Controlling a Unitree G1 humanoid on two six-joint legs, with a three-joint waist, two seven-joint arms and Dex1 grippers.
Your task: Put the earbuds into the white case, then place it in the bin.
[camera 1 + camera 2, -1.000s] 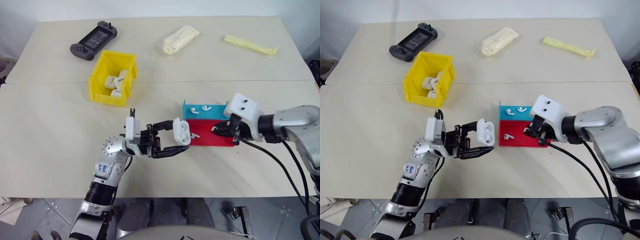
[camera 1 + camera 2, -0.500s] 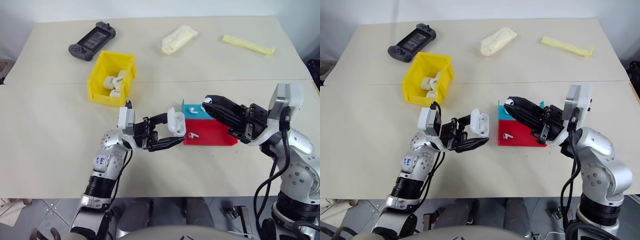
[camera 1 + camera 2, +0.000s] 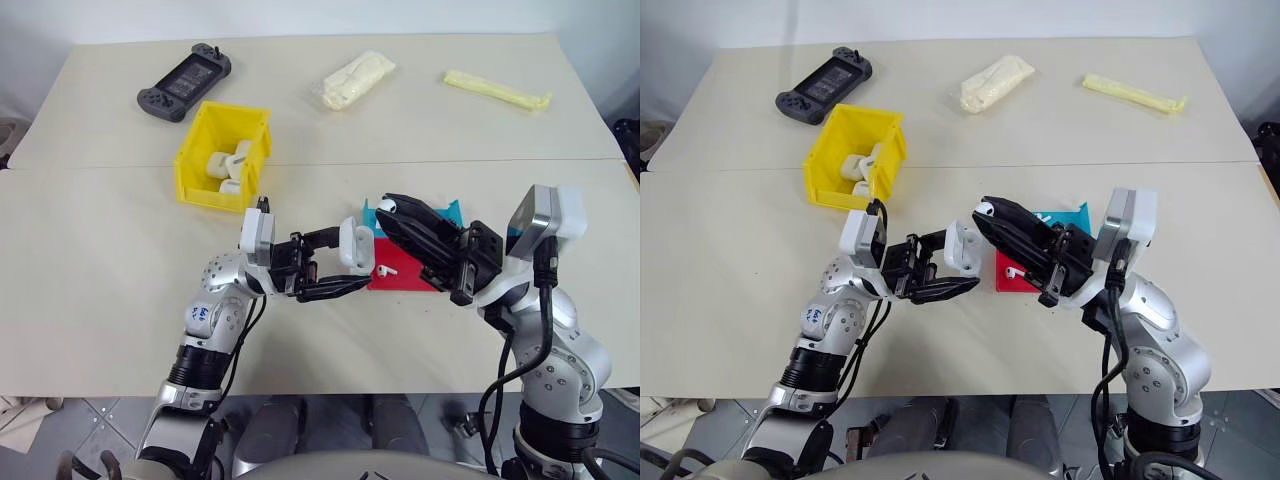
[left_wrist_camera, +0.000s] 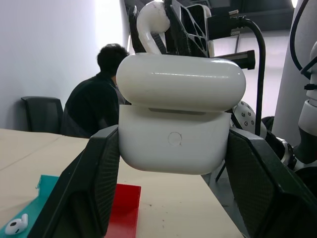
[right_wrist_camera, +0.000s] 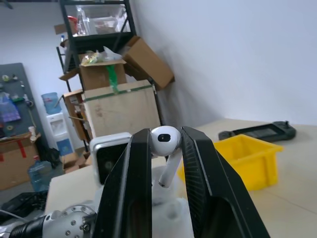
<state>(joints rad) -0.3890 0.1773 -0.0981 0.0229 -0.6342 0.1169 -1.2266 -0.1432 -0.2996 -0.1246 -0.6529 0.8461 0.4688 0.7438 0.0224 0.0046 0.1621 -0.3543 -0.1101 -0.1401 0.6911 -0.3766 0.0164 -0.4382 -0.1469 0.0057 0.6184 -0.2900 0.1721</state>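
Above the near middle of the bench (image 3: 100, 260), the left gripper (image 3: 345, 268) pinches the white case (image 3: 354, 246) between its fingers, lid open. Just right of it, the right gripper (image 5: 166, 148) nips one earbud (image 5: 165, 144) at its fingertips beside the case. Another earbud (image 3: 386, 269) lies on the red tray (image 3: 410, 278) below. Far left stands the yellow bin (image 3: 196, 178), holding white cases. No writing can be read on anything.
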